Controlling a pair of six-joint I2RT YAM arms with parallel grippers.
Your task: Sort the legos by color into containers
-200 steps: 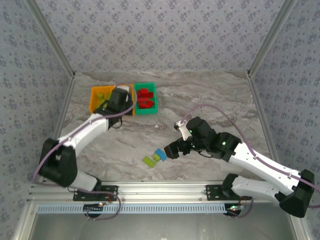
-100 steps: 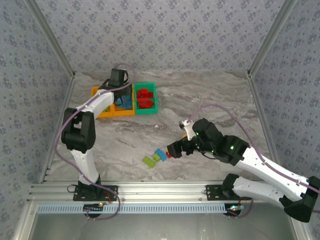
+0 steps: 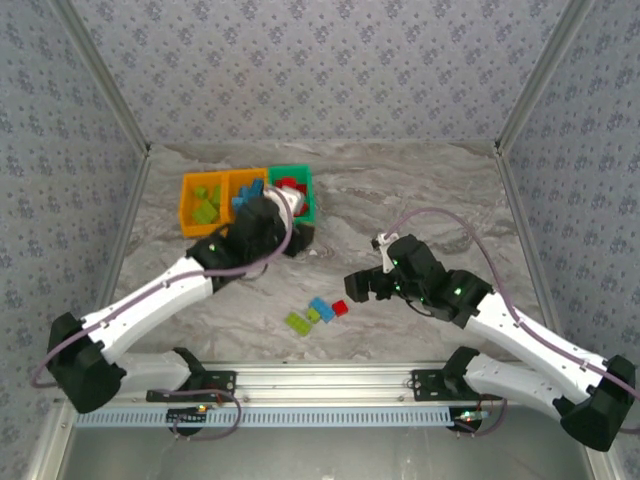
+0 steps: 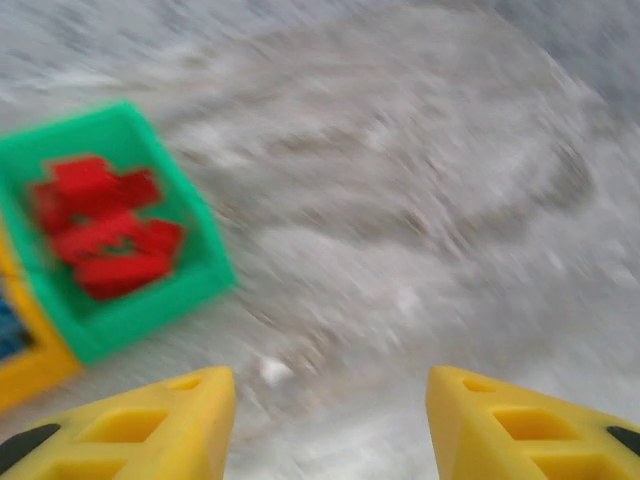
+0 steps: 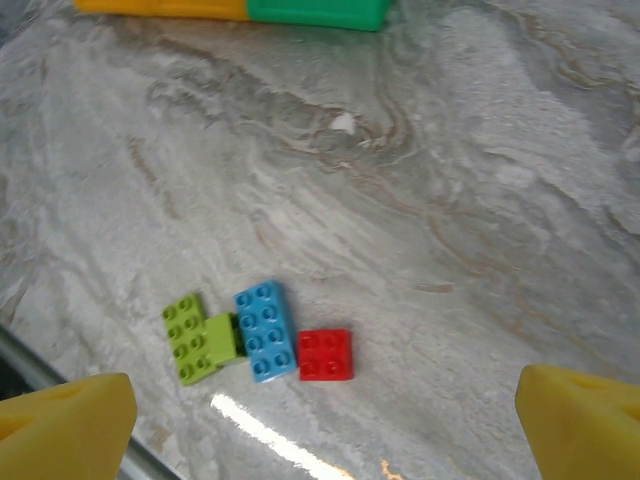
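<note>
Right wrist: right tool gapes wide, holding nothing.

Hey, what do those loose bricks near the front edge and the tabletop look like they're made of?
Loose bricks: likely moulded plastic, with smooth solid colours and round studs. Tabletop: grey veined marble look with a glossy light streak; could be stone or printed laminate.

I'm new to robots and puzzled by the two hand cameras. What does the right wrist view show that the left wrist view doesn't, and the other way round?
Right wrist view: four loose bricks on the table, namely two lime green bricks, a blue brick and a red brick. Left wrist view, blurred: the red bricks lying inside the green bin. Both: the marble table, a wall of that green bin, and a pair of yellow fingers standing wide apart.
</note>
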